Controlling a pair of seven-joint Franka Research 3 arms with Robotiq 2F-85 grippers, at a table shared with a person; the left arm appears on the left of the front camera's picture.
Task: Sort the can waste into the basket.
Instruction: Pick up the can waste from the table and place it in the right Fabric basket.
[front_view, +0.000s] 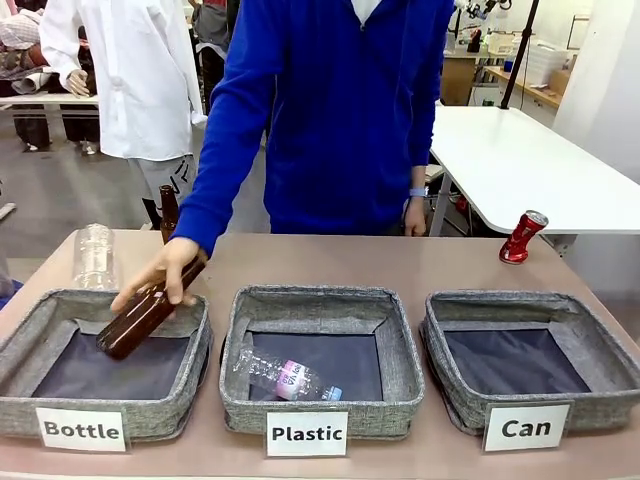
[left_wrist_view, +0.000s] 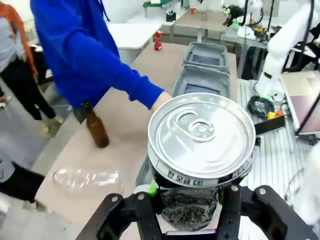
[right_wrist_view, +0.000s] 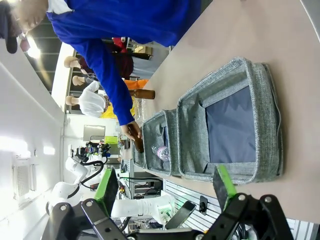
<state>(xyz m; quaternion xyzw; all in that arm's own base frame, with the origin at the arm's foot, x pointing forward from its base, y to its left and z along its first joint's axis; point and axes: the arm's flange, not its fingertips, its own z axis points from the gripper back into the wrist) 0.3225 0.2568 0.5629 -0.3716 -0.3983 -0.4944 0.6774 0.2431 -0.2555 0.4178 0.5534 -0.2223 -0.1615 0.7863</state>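
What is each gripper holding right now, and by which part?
The left gripper is shut on the black can, gripping its lower body with the silver top toward the wrist camera. The right gripper is open and holds nothing.

Can (front_view: 523, 237) behind rightmost basket (front_view: 600, 350) — apart, bottle (front_view: 285, 378) lying in middle bin (front_view: 400, 360)

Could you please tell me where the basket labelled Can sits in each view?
Front view: Can basket at lower right.
Left wrist view: Can basket top centre, farthest in the row.
Right wrist view: Can basket centre right, nearest in the row.
Shared landmark: the person's blue sleeve.
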